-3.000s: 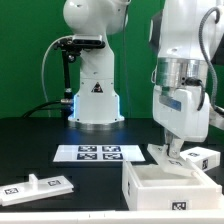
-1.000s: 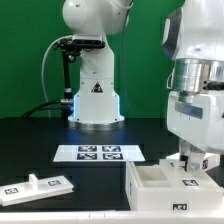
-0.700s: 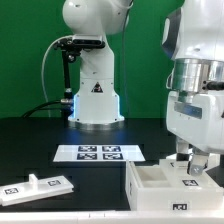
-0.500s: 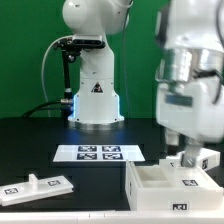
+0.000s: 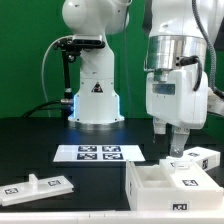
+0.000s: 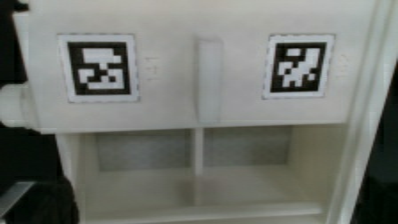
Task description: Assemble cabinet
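The white cabinet body (image 5: pixel 168 186) lies on the table at the exterior view's lower right, its hollow side up. In the wrist view the body (image 6: pixel 199 110) fills the picture, with two square tags on a panel lying on it and a divided hollow below. My gripper (image 5: pixel 172 143) hangs just above the body's far wall, apart from it, holding nothing and looking open. A white tagged panel (image 5: pixel 201 157) lies behind the body at the right. Another flat white panel (image 5: pixel 36 186) with tags lies at the lower left.
The marker board (image 5: pixel 98 153) lies flat in the middle of the black table. The arm's white base (image 5: pixel 95 95) stands behind it, with a black camera stand (image 5: pixel 66 70) to its left. A green wall is at the back.
My gripper has risen from the cabinet body's far wall and shifted a little to the exterior view's left. I have let go of the panel I was holding, and it now lies flat on the body's right. The body and other panels have stayed where they were.
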Tool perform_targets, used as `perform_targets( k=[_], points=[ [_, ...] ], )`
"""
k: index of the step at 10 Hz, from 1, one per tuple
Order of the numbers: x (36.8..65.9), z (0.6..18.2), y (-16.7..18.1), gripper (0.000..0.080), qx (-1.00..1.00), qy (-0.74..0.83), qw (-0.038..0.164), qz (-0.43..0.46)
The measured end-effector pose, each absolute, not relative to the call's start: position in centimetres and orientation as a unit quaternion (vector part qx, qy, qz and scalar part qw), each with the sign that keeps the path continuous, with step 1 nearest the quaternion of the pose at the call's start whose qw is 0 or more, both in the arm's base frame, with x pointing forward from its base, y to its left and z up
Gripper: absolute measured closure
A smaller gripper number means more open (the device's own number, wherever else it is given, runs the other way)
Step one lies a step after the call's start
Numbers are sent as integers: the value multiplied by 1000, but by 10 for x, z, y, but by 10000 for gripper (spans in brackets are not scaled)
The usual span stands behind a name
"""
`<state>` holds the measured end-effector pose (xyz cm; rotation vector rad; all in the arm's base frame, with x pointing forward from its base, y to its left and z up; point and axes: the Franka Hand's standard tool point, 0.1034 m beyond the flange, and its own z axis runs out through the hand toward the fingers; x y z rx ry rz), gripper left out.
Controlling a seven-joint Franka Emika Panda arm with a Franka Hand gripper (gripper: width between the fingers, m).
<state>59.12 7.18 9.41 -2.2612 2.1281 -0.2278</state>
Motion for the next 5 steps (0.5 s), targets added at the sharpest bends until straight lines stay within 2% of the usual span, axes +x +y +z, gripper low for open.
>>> perform_targets(
  k=[3,5],
  points=[
    [593,105,40,3,-806,586,12,-85],
    [593,106,12,3,-825,555,12,-101]
  ],
)
